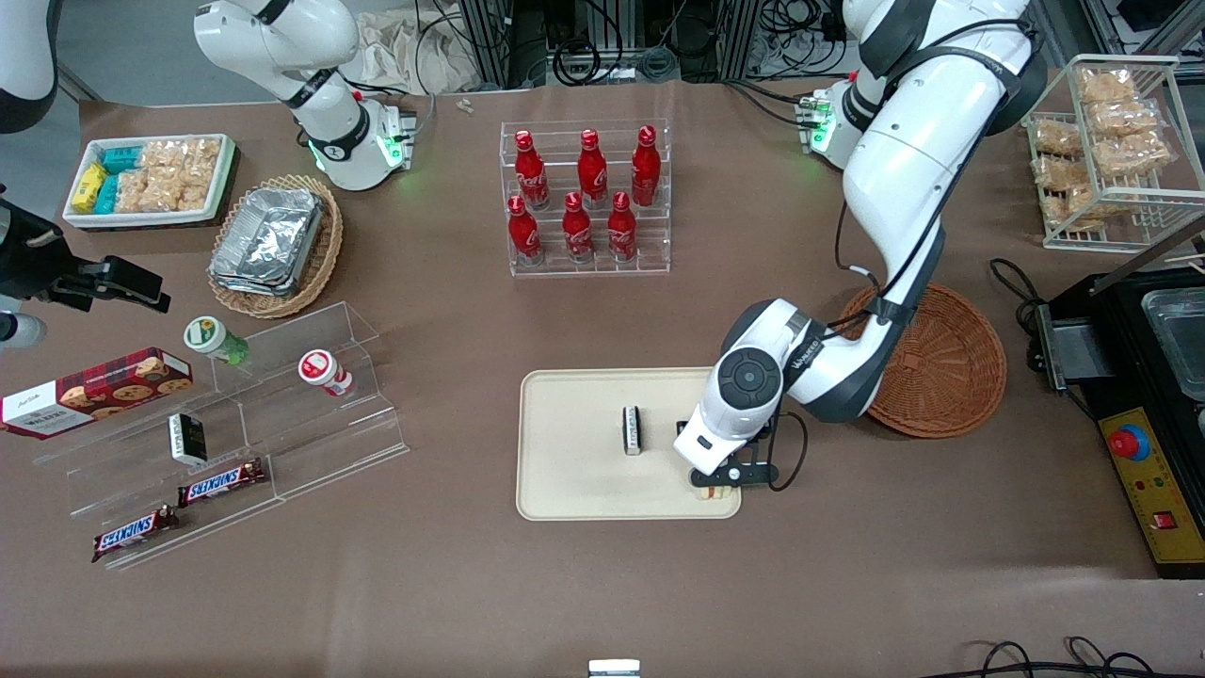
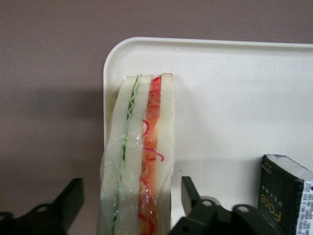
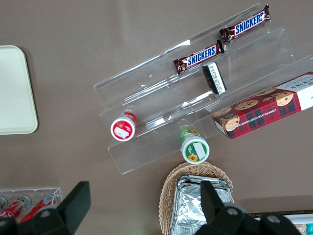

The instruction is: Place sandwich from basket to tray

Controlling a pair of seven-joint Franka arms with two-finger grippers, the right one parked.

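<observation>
The sandwich [image 2: 142,147], a wrapped wedge of white bread with green and red-orange filling, stands on edge on the cream tray [image 2: 230,98] at one rounded corner. My gripper [image 2: 131,188] is open around it, with a gap showing between each finger and the bread. In the front view the gripper [image 1: 720,482] hangs low over the tray [image 1: 574,471] corner nearest the camera at the working arm's end, and a sliver of the sandwich [image 1: 715,492] shows under it. The reddish-brown basket [image 1: 946,363] lies beside the tray toward the working arm's end, partly covered by the arm.
A small dark box [image 1: 633,430] [image 2: 286,193] stands on the tray beside the gripper. A rack of red bottles [image 1: 584,198] stands farther from the camera. Clear shelves with snacks [image 1: 235,424] and a tan basket of foil containers [image 1: 275,240] lie toward the parked arm's end.
</observation>
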